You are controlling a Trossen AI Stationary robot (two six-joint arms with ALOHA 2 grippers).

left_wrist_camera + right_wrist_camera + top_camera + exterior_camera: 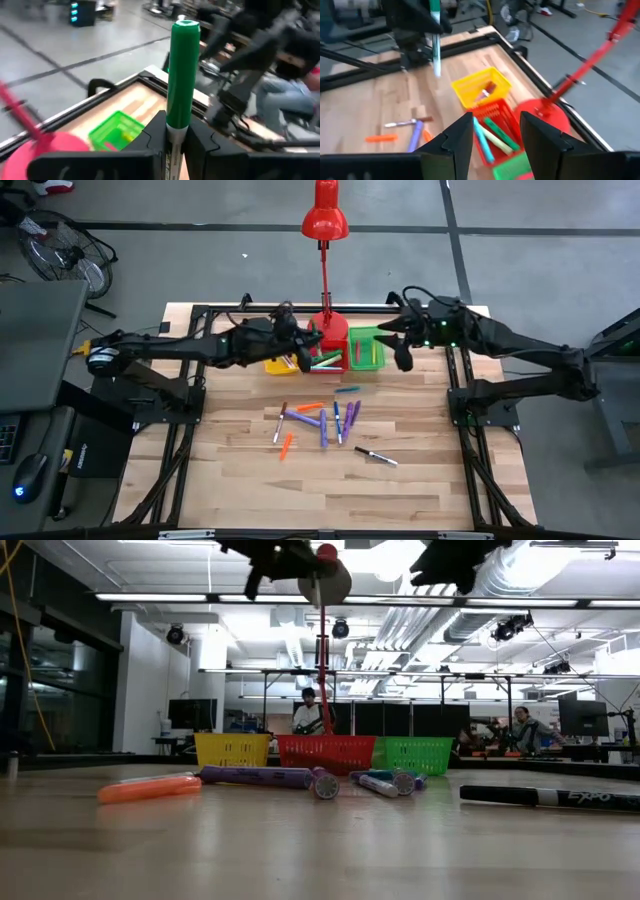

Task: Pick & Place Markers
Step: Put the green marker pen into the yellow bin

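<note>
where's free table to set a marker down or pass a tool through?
Free: bare wood of the table in front of the loose markers, plus strips either side of them. Crowded: the back edge, where the yellow, red and green bins, lamp base and both tools, left and right, sit.

The pale butcher-block wooden table (330, 480) stands on a grey concrete floor (200, 205) crossed by dark lines. A red desk lamp (325, 215) rises at its far edge. Left, what looks like a black floor fan (60, 250). Overhead, long white strip lights (180, 597).
</note>
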